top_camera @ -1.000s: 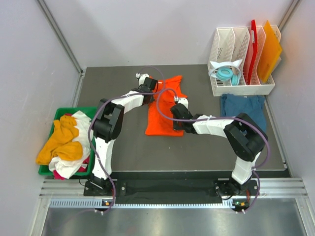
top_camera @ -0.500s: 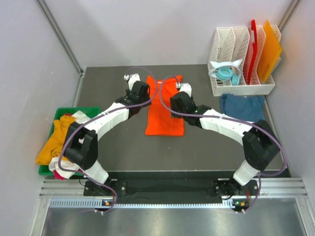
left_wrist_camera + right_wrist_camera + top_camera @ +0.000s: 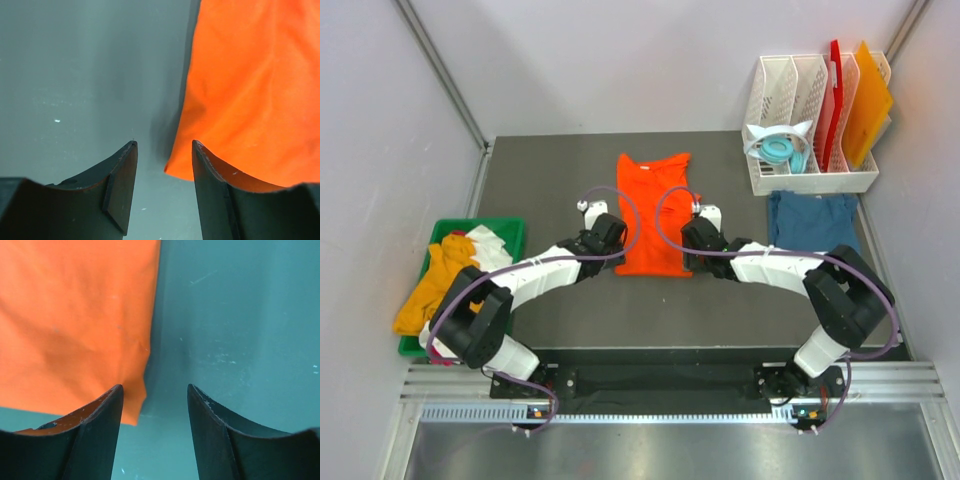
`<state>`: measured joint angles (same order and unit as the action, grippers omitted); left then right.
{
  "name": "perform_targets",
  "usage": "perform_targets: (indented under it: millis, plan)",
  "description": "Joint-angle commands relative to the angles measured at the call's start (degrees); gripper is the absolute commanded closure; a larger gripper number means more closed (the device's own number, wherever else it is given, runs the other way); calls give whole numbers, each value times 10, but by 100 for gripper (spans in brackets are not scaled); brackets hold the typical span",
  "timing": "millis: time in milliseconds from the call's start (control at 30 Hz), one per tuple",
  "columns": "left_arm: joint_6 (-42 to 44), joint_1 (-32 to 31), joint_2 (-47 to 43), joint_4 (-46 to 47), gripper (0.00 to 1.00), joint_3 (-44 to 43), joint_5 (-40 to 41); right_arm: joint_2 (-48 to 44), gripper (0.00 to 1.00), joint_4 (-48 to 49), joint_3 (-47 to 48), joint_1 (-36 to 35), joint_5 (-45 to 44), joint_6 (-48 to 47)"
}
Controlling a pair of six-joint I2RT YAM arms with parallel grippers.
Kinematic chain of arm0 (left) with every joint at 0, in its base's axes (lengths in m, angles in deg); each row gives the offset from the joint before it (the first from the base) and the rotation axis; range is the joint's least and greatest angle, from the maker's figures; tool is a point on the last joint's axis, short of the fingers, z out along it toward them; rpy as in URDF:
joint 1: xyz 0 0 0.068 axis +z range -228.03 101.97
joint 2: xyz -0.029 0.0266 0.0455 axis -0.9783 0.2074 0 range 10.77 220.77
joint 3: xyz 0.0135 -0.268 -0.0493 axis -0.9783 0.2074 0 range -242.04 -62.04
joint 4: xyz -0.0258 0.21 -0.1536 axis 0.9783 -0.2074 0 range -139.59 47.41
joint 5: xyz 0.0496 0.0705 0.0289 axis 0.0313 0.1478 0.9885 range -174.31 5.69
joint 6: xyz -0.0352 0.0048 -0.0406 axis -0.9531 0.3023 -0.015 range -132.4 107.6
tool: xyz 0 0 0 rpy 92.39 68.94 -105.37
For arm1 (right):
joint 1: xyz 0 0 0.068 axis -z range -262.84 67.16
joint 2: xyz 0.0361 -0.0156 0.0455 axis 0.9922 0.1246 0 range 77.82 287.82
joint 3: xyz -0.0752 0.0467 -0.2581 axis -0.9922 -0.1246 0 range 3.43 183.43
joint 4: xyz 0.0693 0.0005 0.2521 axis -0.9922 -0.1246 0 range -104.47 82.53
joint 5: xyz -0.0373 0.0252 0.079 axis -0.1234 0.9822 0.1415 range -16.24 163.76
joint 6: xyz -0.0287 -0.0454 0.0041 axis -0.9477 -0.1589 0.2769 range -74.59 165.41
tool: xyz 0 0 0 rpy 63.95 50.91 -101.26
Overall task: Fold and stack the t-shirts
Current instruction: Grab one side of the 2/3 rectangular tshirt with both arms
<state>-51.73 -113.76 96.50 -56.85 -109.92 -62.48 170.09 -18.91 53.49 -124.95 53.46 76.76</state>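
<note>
One orange shirt point(image 3: 653, 212) now lies pulled flat mid-way across the table point(image 3: 540, 180), collar toward the far edge, and I've released it and brought the left gripper point(image 3: 163, 146) and right gripper point(image 3: 154, 387) to its near corners, jaws apart and empty, so I judge the crosswise fold comes next.

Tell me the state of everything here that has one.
orange t-shirt: flat, long and narrow, not gripped.
teal-blue t-shirt: lying flat, untouched.
green bin: heaped with unfolded shirts.
left end effector: open, empty.
right end effector: open, empty.
</note>
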Motion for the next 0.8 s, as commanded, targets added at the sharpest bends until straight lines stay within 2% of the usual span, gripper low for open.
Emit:
perform_targets:
  millis: [0,167,367,467,500,567,600,633,667,733,767]
  plan:
    - [-15,-4,-20,44,47,10,-6,3,46,46,-2,4,9,26]
    - [-19,-5,-12,48,47,14,-20,17,48,44,2,3,23,38]
    - [-34,-24,-4,49,50,31,-32,27,57,51,-26,-3,39,63]
    - [-47,-35,-5,51,53,48,-33,27,64,57,-44,-11,40,74]
    - [-50,-38,-6,54,55,52,-34,28,71,59,-48,-13,40,77]
    - [-58,-43,-7,55,65,64,-35,29,78,60,-58,-18,43,83]
    - [-59,-45,-9,55,71,67,-35,30,86,61,-59,-19,43,85]
    - [-63,-47,-10,54,82,71,-35,29,91,61,-63,-23,43,90]
    - [-64,-50,-14,54,88,77,-35,30,97,59,-65,-24,43,91]
    - [-65,-51,-18,53,100,81,-36,26,100,59,-71,-32,40,96]
    - [-66,-54,-21,52,100,85,-35,25,100,59,-73,-34,39,98]
